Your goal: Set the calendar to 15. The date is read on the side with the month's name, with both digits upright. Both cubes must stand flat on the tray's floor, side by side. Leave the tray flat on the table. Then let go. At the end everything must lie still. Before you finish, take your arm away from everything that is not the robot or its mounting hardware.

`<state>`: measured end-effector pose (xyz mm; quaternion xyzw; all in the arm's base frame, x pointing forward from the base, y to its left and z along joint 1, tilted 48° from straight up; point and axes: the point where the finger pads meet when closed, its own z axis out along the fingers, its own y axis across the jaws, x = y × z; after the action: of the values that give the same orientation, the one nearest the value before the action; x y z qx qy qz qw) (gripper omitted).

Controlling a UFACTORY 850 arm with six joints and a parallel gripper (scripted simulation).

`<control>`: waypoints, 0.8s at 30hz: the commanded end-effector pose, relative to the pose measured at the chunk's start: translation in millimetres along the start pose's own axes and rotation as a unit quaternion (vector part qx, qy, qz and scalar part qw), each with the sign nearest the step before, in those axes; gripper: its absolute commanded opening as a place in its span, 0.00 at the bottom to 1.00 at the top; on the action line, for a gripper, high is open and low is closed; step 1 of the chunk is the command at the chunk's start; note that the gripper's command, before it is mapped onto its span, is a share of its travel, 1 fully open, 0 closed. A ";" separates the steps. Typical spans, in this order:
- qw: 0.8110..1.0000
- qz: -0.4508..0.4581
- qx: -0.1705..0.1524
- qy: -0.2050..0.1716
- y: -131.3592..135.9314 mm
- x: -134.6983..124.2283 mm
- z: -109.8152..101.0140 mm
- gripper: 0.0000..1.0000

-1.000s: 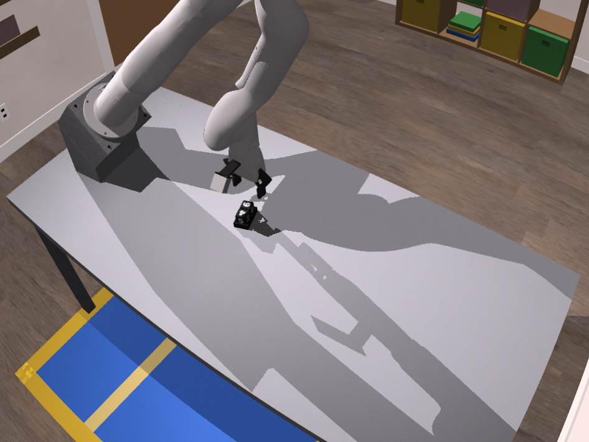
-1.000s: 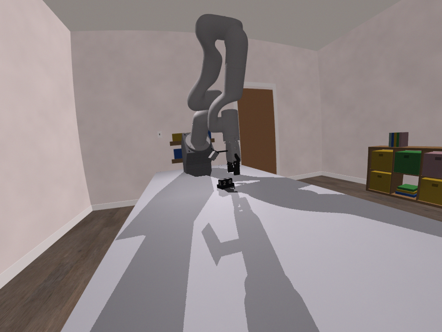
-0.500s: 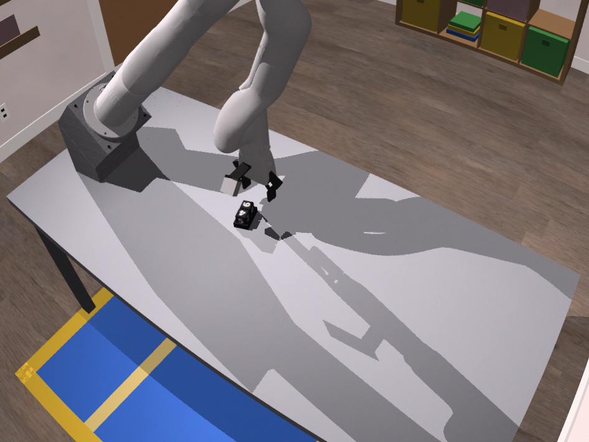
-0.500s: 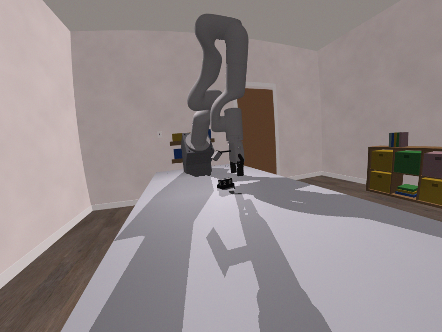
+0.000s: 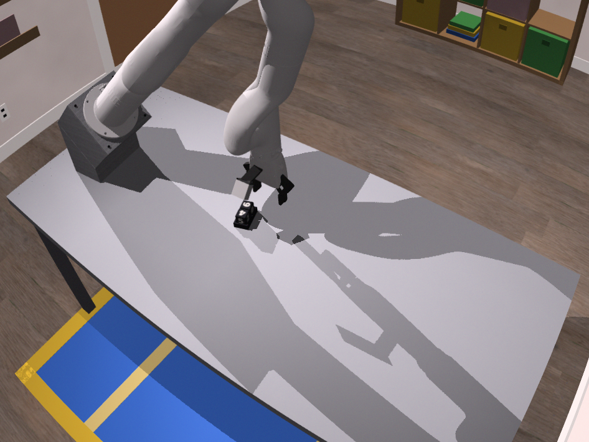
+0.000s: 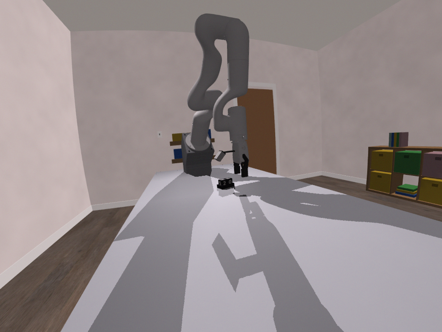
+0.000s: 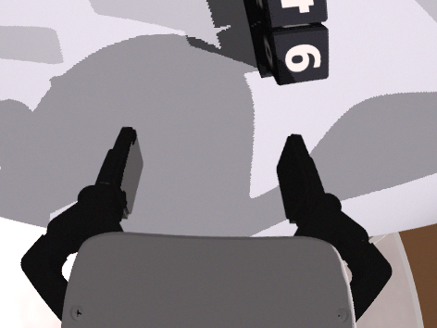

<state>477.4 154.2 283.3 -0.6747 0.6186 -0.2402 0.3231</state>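
The black calendar (image 5: 245, 215) sits on the grey table, two number cubes side by side in a small black tray. In the wrist view its cubes (image 7: 291, 19) show 4 and 6 on their top faces. In the exterior view the calendar (image 6: 225, 185) shows two digits on its near side, about 2 and 0. My gripper (image 5: 271, 189) hangs above the table just behind and to the right of the calendar, open and empty. It also shows in the wrist view (image 7: 213, 152) and in the exterior view (image 6: 240, 169). The calendar lies beyond the fingertips, off to the right.
The robot base (image 5: 102, 137) stands at the middle of the table's left end. A shelf with coloured bins (image 5: 499, 33) stands far off on the floor. A blue and yellow mat (image 5: 119, 375) lies on the floor by the table's front edge.
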 end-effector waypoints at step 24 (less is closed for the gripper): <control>1.000 0.000 0.000 0.001 -19.1 -4.0 29.1 1.00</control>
<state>508.1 162.1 279.6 -0.6746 0.6191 -0.2410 0.3217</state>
